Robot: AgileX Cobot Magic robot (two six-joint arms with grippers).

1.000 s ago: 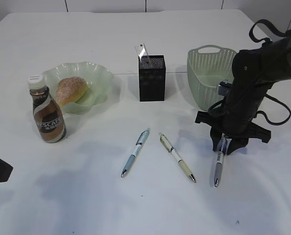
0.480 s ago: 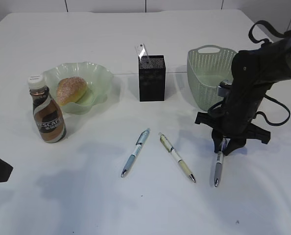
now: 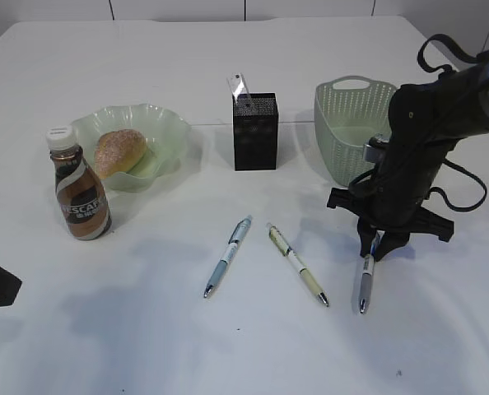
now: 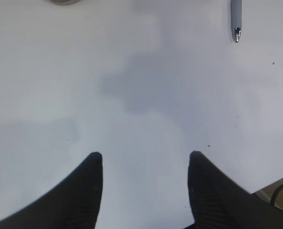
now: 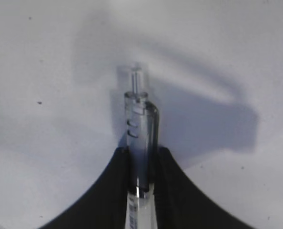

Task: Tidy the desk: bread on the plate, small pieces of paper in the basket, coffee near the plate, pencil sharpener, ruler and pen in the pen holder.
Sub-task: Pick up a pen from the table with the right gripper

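My right gripper [image 3: 378,245] points down at the desk [image 3: 146,329] and is shut on the upper end of a grey pen [image 3: 365,281]; both fingers press the pen's barrel [image 5: 140,119], whose tip lies on the desk. A blue pen [image 3: 228,255] and a yellowish pen [image 3: 297,263] lie loose in the middle. The bread [image 3: 119,151] sits in the plate [image 3: 169,125], with the coffee [image 3: 80,197] just in front. The clear ruler [image 3: 239,86] sticks out of the pen holder [image 3: 255,132]. My left gripper [image 4: 144,155] hangs open over bare desk. Pencil sharpener and paper pieces are out of view.
The basket [image 3: 347,123] stands right of the pen holder, just behind my right arm. A pen's tip [image 4: 236,16] shows at the top right of the left wrist view. The desk's edge shows at that view's lower right corner.
The right gripper's fingers have closed in onto the grey pen's upper end. The left gripper and the other things have not moved.
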